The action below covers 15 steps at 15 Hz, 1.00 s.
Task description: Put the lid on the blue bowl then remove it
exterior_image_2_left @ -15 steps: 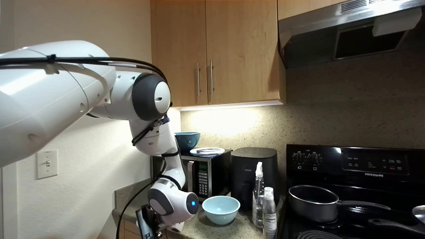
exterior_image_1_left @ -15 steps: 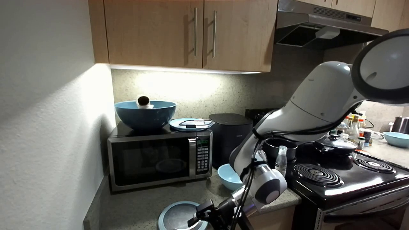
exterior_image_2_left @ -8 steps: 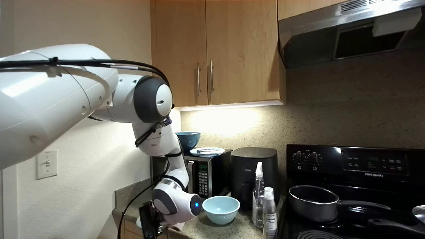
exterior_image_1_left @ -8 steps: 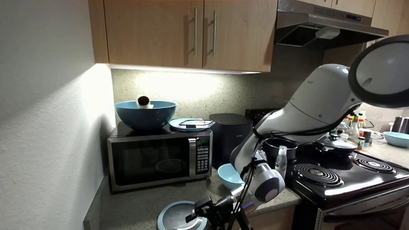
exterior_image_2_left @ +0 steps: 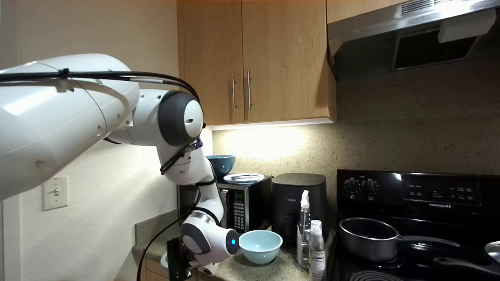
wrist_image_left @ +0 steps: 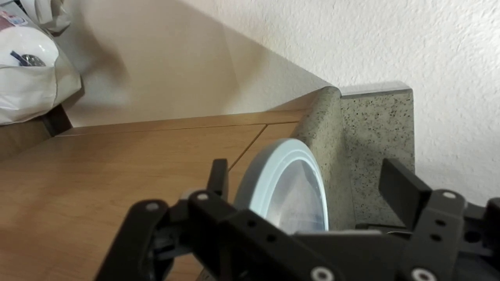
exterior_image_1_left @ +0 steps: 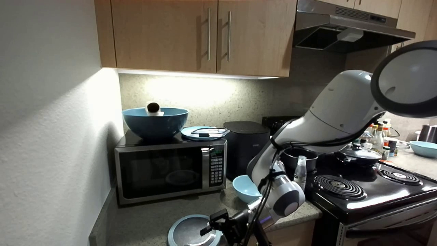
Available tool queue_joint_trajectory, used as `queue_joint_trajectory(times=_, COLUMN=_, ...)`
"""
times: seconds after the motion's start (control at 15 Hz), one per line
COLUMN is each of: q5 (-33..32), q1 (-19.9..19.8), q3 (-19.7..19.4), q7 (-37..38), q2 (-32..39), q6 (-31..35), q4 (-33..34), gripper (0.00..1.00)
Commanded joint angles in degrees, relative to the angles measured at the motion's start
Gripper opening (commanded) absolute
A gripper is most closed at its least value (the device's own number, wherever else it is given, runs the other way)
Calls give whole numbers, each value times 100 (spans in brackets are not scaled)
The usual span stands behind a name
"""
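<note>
The lid (exterior_image_1_left: 193, 232), a round disc with a pale blue-grey rim, lies at the front of the counter. It also shows in an exterior view (exterior_image_2_left: 164, 260), mostly hidden by the wrist, and appears to stick out past the counter edge. My gripper (exterior_image_1_left: 211, 223) is open, its fingers over the lid's right part. In the wrist view the open jaws (wrist_image_left: 304, 175) have the lid (wrist_image_left: 291, 191) showing between them, closer to the left finger; I cannot tell whether they touch. The small light-blue bowl (exterior_image_2_left: 260, 249) stands uncovered; the arm partly hides it in an exterior view (exterior_image_1_left: 245, 189).
A microwave (exterior_image_1_left: 170, 171) bears a larger dark-blue bowl (exterior_image_1_left: 155, 124) and a plate (exterior_image_1_left: 205, 134). A black air fryer (exterior_image_2_left: 299, 203) stands behind the blue bowl. Two spray bottles (exterior_image_2_left: 304, 234) stand beside it. A stove with a pot (exterior_image_2_left: 367, 244) is to the right.
The upper arm has come down a little. The wrist and open gripper have shifted slightly toward the back of the counter. The lid's edge has come into view beside the wrist and sits slightly further left.
</note>
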Motion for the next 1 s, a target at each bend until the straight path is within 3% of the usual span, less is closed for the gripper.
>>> queue_joint_trajectory(times=0.0, q5=-57, q1=-4, q3=-40, q7=-99, q2=394, q6=-157, q4=519, gripper=100)
queue_joint_trajectory(times=0.47, q5=-25, q1=-211, q3=26, q7=46, q2=1150, q6=-454, q4=1607, gripper=100)
queue_joint_trajectory(times=0.53, q5=-38, q1=-235, q3=30, q7=46, q2=1217, q6=-508, q4=1721, gripper=75)
queue_joint_trajectory(times=0.73, q5=-130, q1=-253, q3=25, q7=67, q2=1277, q6=-628, q4=1790, gripper=62)
queue_joint_trajectory(times=0.93, q5=-207, q1=-236, q3=14, q7=51, q2=1260, q6=-603, q4=1778, gripper=41)
